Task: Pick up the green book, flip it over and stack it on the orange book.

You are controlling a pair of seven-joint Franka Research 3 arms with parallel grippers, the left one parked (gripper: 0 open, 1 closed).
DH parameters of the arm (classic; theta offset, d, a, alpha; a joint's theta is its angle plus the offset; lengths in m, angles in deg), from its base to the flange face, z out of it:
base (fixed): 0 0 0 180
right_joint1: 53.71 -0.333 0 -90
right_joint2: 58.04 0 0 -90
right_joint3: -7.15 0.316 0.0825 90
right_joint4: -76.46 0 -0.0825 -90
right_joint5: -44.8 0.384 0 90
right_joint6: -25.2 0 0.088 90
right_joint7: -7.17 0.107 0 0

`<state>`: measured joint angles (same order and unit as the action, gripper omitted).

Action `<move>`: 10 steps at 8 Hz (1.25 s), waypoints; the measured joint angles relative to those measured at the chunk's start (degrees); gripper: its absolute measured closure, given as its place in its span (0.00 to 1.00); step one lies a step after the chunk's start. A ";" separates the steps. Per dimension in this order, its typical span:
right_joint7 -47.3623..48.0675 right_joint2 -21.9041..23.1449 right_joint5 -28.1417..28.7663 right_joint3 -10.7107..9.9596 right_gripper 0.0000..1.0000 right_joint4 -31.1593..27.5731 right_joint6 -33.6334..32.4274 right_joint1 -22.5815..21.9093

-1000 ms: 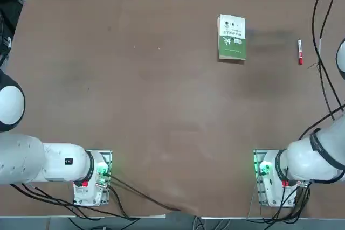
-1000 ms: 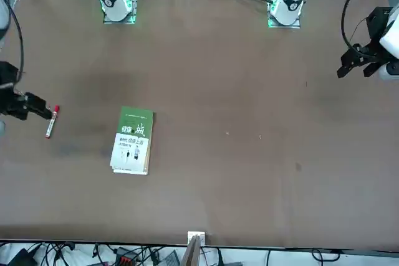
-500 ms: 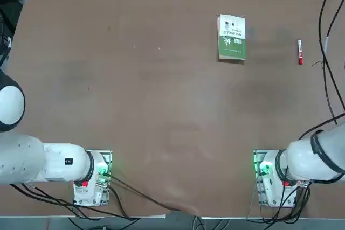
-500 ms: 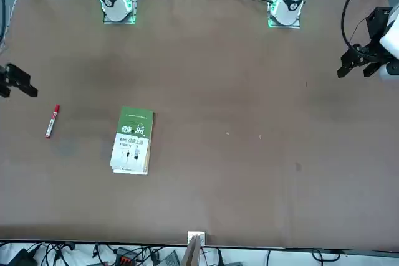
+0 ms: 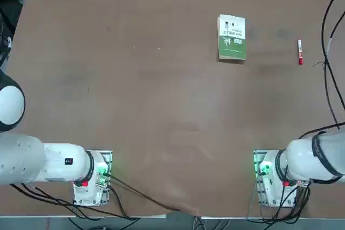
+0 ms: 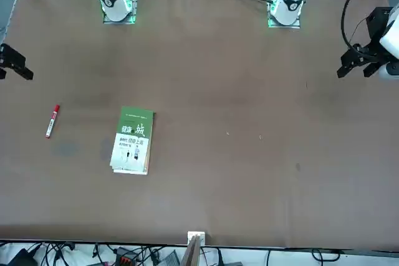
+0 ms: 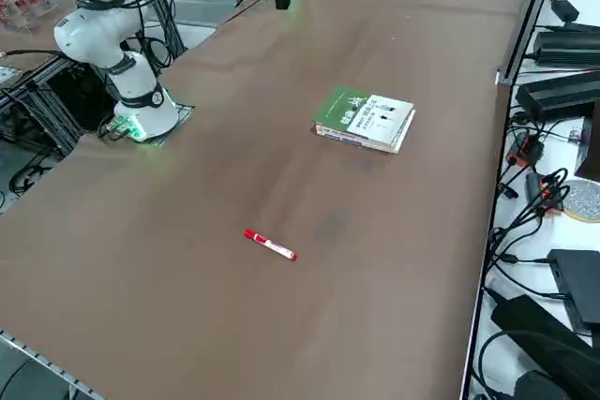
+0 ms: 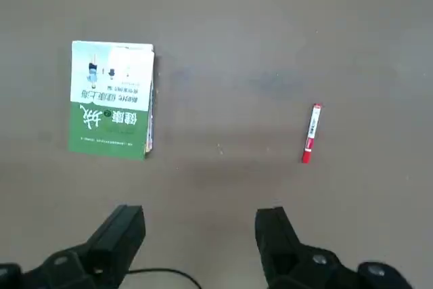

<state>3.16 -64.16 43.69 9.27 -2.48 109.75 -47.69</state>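
The right gripper [image 8: 201, 241] of a two-armed robot hangs over the brown counter [image 5: 161, 100] toward the robot's own right side, its two black fingers [image 8: 124, 235] spread wide apart with nothing held between them. The green book [image 5: 232, 37] lies flat in the far half of the counter, right of center as the robot sees it, and well apart from the gripper. Its visible face is split between a white half, printed with small figures and dark lettering, and a green half with a white title; the white half points away from the robot's bases. Beneath it, pages and edges show slightly past the robot's left side of the cover, a layered pile whose lower cover cannot be made out, so the orange book cannot be picked out by its cover. Farther to the robot's right, apart from the pile, lies a red-and-white marker [image 7: 270, 244], its red cap toward the robot. The white right arm [image 5: 318, 154] reaches from its base, trailing black cables [image 5: 326, 63].
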 joint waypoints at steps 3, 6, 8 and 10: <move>0.62 0.07 -0.18 0.43 0.00 -0.49 -0.46 0.00; 2.49 0.07 1.69 0.70 0.00 -0.49 -0.46 0.00; 6.12 0.12 3.47 1.02 0.00 -0.49 -0.46 -0.11; 7.15 0.51 3.48 1.71 0.00 -1.28 -0.14 -0.54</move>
<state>10.31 -63.65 47.18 10.99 -3.76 109.61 -48.23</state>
